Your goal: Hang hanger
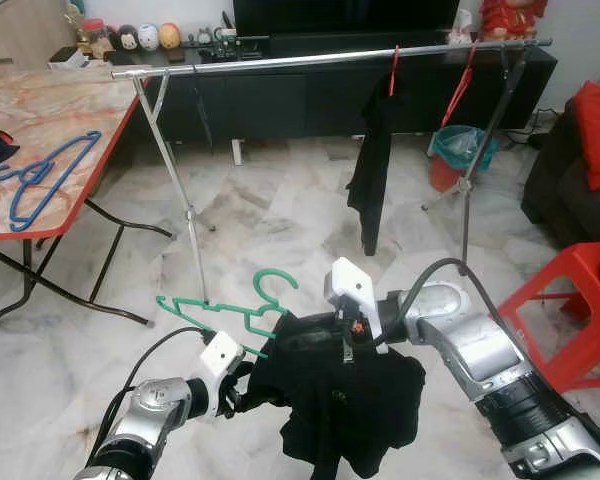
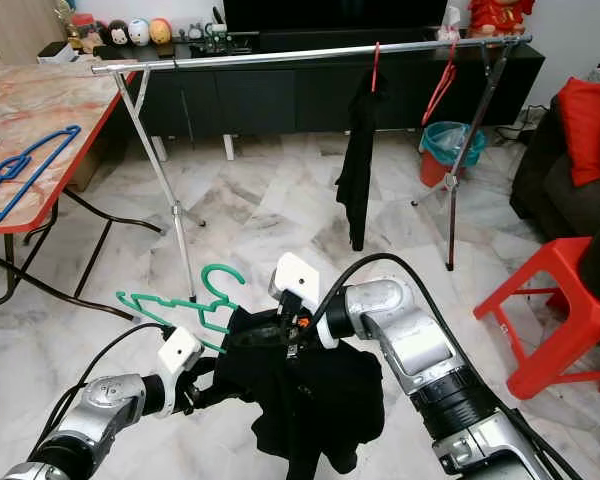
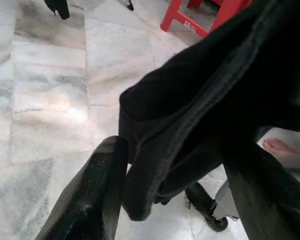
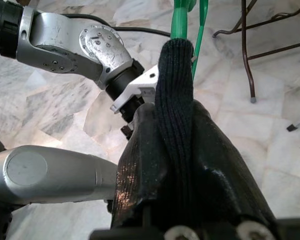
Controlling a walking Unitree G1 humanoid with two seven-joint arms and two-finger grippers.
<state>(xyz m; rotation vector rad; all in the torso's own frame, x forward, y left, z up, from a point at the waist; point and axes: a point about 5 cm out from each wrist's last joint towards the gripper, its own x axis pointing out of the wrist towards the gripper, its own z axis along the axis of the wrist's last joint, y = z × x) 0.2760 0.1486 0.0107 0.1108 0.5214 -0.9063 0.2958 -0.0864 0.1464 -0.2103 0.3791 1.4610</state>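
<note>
A green hanger (image 1: pixel 230 310) sticks out to the left of a black garment (image 1: pixel 350 400) that I hold low in front of me. My right gripper (image 1: pixel 315 335) is shut on the garment's ribbed collar (image 4: pixel 175 80), and the hanger's green neck (image 4: pixel 180 20) comes out just beyond it. At the cloth's left edge, my left gripper (image 1: pixel 242 385) has a fold of the black cloth (image 3: pixel 190 125) between its fingers (image 3: pixel 95 200). The silver clothes rail (image 1: pixel 330 58) stands across the room ahead, well above and beyond both grippers.
The rail carries a black garment (image 1: pixel 372 160) on a red hanger and a bare red hanger (image 1: pixel 460 90). A marble table (image 1: pixel 70 190) with a blue hanger (image 1: pixel 40 175) stands at left. A red stool (image 1: pixel 580 300) is at right, a green bin (image 1: pixel 460 150) behind the rail.
</note>
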